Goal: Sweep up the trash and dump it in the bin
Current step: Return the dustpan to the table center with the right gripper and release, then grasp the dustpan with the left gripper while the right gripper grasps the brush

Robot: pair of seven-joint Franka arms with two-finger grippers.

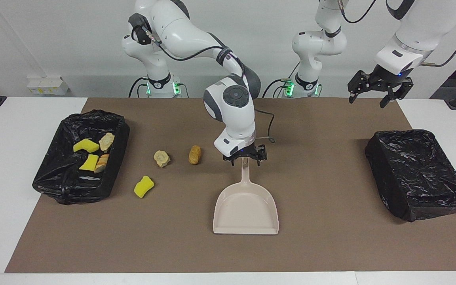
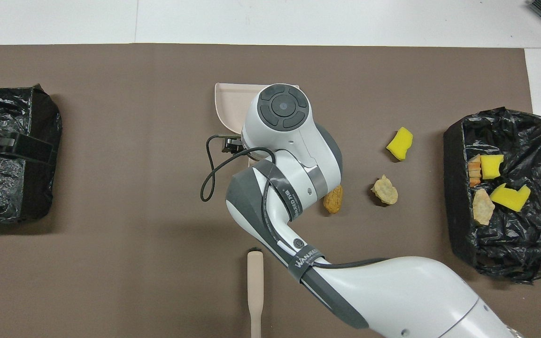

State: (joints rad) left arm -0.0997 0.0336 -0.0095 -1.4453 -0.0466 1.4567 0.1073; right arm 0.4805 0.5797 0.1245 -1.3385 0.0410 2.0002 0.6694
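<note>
The beige dustpan [image 1: 246, 206] lies flat mid-table, its mouth away from the robots; the overhead view shows one corner of it [image 2: 230, 101]. My right gripper [image 1: 245, 157] is open well above the dustpan's handle; its own wrist hides it from above. Three scraps of trash lie on the mat: a yellow sponge [image 1: 143, 186], a beige lump [image 1: 161, 158] and a brown roll [image 1: 194, 154]. Several more lie in the black-lined bin [image 1: 54, 174] at the right arm's end. My left gripper [image 1: 370, 101] waits open, raised near the other bin.
A second black-lined bin [image 1: 418, 170] stands at the left arm's end with no trash in it. The beige brush [image 2: 254, 291] lies on the mat nearer to the robots than the dustpan. A black cable [image 2: 209, 173] hangs from the right wrist.
</note>
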